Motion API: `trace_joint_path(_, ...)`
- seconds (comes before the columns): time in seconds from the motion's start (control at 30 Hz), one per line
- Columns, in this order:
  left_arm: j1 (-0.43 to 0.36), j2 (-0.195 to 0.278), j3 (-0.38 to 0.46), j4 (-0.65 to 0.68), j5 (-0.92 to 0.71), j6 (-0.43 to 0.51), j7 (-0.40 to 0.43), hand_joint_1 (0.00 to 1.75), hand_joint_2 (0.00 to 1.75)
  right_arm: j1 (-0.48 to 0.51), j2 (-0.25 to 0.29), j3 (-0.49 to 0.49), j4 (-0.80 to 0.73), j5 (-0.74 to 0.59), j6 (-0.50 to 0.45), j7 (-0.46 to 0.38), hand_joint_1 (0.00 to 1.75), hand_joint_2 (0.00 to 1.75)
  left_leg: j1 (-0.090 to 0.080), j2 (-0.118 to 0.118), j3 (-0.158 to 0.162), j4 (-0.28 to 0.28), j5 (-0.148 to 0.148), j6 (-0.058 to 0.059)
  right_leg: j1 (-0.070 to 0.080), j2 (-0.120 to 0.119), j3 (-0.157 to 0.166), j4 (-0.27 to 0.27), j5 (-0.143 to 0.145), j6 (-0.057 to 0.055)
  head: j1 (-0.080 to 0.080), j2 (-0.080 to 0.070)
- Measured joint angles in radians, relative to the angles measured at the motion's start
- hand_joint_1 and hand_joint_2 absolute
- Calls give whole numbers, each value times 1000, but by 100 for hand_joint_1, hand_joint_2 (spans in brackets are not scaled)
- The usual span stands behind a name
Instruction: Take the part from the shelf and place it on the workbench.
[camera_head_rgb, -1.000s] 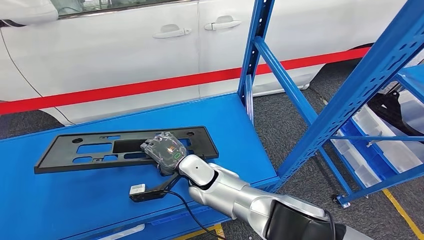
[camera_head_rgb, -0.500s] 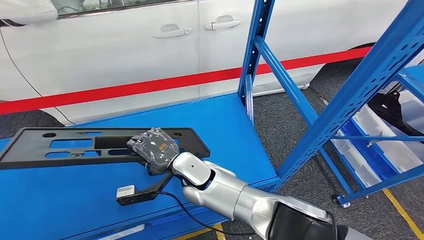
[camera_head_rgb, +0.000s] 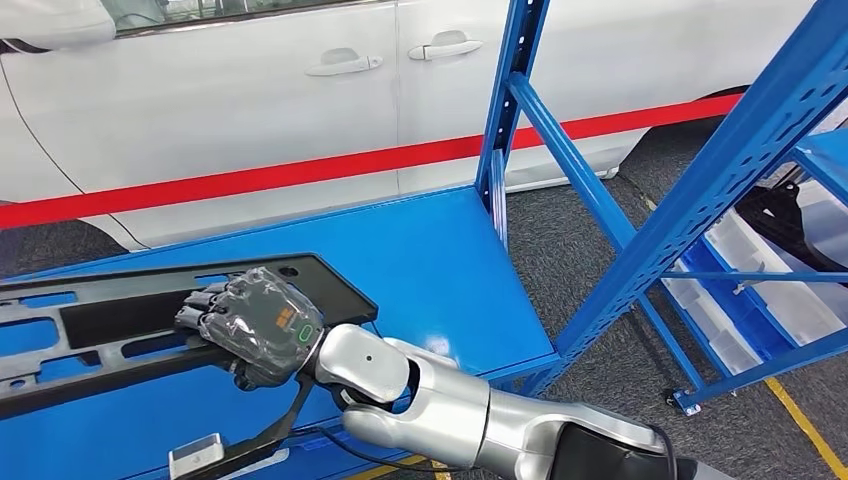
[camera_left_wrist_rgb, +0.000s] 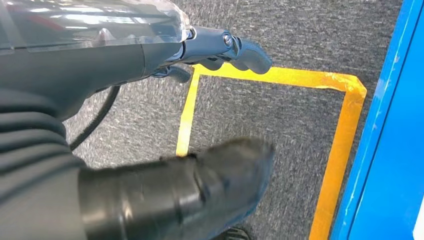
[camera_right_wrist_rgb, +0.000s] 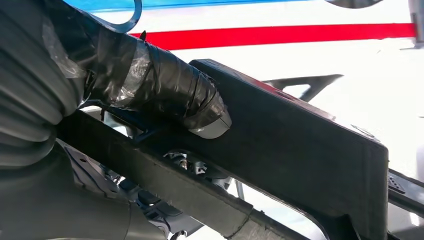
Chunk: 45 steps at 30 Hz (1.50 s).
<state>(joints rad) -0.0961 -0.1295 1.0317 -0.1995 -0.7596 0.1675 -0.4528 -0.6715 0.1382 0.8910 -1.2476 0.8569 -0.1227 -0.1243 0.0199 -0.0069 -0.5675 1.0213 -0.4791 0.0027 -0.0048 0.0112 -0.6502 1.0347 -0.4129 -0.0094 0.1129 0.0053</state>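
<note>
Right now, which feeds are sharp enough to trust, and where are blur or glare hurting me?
Head view: sharp and evenly lit, right hand and black part clear. Right wrist view: white car behind blown out, thumb slightly soft. Left wrist view: thumb close and blurred, floor tape crisp.

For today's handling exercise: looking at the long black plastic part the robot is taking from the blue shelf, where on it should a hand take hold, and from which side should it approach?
Probably a long rail beside a cut-out, approached from the shelf's open front edge. The black part is flat, thin and slotted, so fingers can hook through an opening with the thumb underneath, as the right hand does now, near one end.
</note>
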Motion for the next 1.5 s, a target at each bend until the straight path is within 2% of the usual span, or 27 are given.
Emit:
trace_joint_path(0.47, -1, -2, 0, 0, -9, -3, 18, 0, 175, 16, -14, 32, -34, -24, 1, -6, 175, 175, 0, 0, 0, 0, 0, 0, 0, 0, 0, 0, 0, 0, 0, 0)
trace_joint_path(1.0, 4, -6, 22, 0, 3, -68, 40, 0, 175, 22, -22, 48, -59, -50, 2, -8, 175, 175, 0, 0, 0, 0, 0, 0, 0, 0, 0, 0, 0, 0, 0, 0)
trace_joint_path(1.5, 4, -8, 26, 0, 2, -37, 40, 0, 175, 24, -29, 53, -90, -59, -10, -23, 175, 175, 0, 0, 0, 0, 0, 0, 0, 0, 0, 0, 0, 0, 0, 0)
